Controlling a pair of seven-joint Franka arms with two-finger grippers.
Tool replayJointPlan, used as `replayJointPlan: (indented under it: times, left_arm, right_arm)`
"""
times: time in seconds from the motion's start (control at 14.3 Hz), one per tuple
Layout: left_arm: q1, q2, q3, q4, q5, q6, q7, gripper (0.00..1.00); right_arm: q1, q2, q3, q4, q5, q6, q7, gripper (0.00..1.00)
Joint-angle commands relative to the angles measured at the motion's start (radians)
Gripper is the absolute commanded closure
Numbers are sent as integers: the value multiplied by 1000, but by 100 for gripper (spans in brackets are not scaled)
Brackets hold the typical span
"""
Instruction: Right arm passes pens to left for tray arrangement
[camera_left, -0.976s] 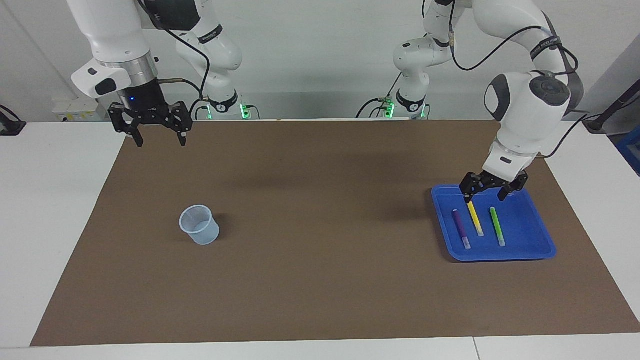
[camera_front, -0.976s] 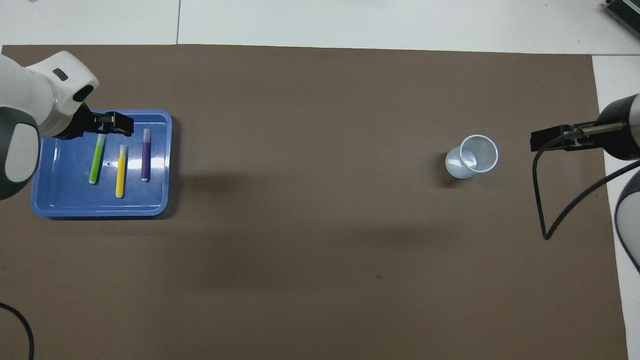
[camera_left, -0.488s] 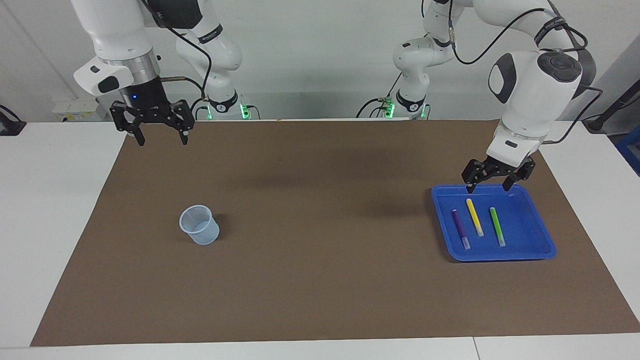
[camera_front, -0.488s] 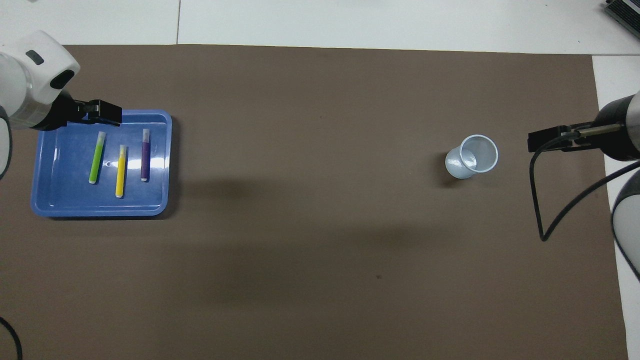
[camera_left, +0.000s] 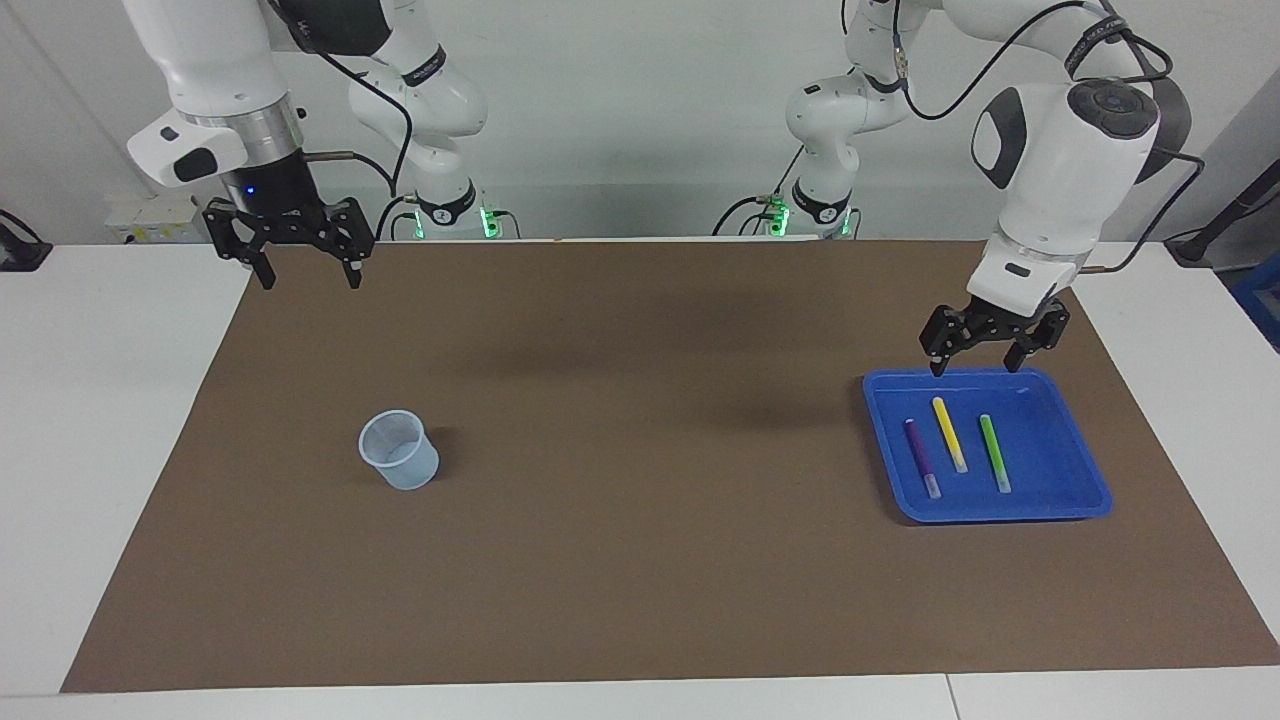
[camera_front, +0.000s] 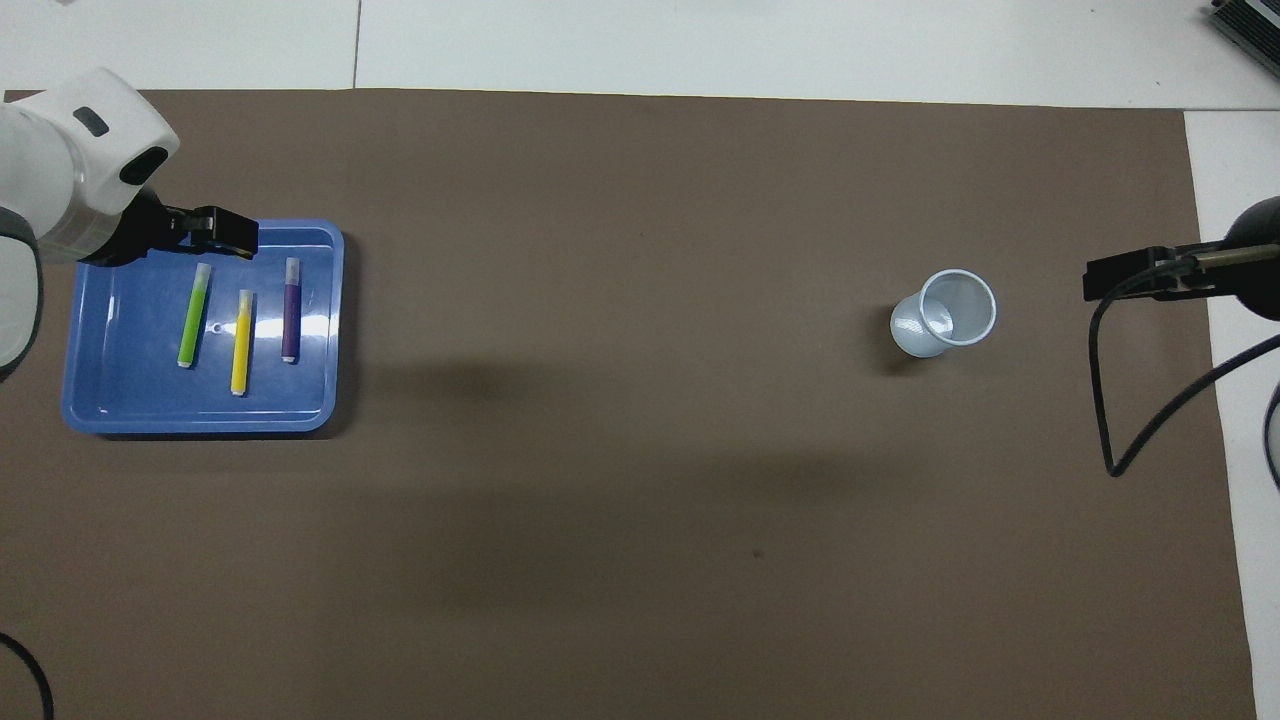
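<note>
Under the left gripper (camera_left: 979, 359) sits the rim of the blue tray (camera_left: 1085, 465) on its side away from the robots, and the gripper hangs there with its fingers spread and nothing between them. From overhead, the white wrist housing covers one corner of the tray, and only one black edge of the gripper pokes out, so its fingers cannot be read in that view; the facing view shows them apart. The three pens lie flat in the tray, clear of the gripper and nearer to the robots than it is: the yellow pen (camera_left: 950, 435) in the middle, the green pen (camera_left: 995, 453) beside it toward the left arm's end, the purple pen (camera_left: 923, 458) beside it toward the right arm's end. Their pale ends point away from the robots.

The right gripper (camera_left: 305, 275), blue light lit above it, waits over the brown mat (camera_left: 640, 560) edge at its own end of the counter (camera_left: 100, 400), fingers spread and empty. Overhead it is cut off by the frame edge. A clear plastic cup (camera_left: 399, 450) stands on the mat, well apart from it.
</note>
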Motion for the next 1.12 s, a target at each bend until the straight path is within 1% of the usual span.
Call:
replayJointPlan:
  times: [0.0,0.14,0.49,0.7,0.77,0.84,0.98,1.05]
  left_arm:
    - [4,-28,10,-27,-10,-6,-1,0]
    - [4,-28,10,-27,-12,-6,1,0]
    - [5,-30,16,-23,-10,-11,7,0]
    - [40,-59,21,-27,-12,-14,7,0]
    - [28,-65,29,-27,-12,-14,4,0]
    - [-7,-65,65,-24,-12,-10,5,0]
    - [-126,-73,165,-21,-12,-2,-1,0]
    - [-149,-80,185,-23,-12,-3,1,0]
  right_arm:
    - [60,-22,-72,-17,4,-11,-10,0]
    - [147,-23,-164,-17,3,-13,-10,0]
    - [152,-38,-169,-40,4,-13,-16,0]
    - [152,-49,-169,-61,4,-21,-14,0]
    - [152,-49,-169,-61,4,-19,-14,0]
    - [152,-49,-169,-60,4,-19,-14,0]
    - [152,-51,-169,-60,4,-19,-16,0]
    - [152,-51,-169,-60,4,-19,-16,0]
